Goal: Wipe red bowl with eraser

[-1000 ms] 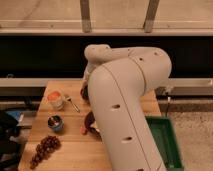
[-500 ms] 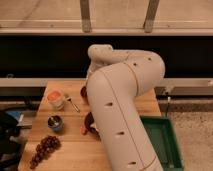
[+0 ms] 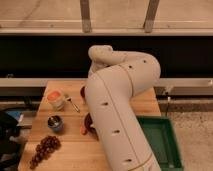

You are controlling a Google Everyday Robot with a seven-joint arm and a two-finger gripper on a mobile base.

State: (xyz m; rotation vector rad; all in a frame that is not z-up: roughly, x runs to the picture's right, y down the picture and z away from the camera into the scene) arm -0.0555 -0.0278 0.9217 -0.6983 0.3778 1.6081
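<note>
My arm fills the middle of the camera view and covers the centre of the wooden table. My gripper is hidden behind the arm's own bulk, somewhere over the table's middle. A sliver of a red round rim shows at the arm's left edge; I cannot tell whether it is the red bowl. A darker maroon dish shows lower down, partly covered, with a small orange piece beside it. The eraser is hidden.
A white cup with an orange top and a thin silver-coloured tool lie at the table's back left. A metal cup and a bunch of dark grapes sit at the front left. A green bin stands to the right.
The arm has shifted only slightly; its upper link leans a little more to the left. The things on the table have not moved.
</note>
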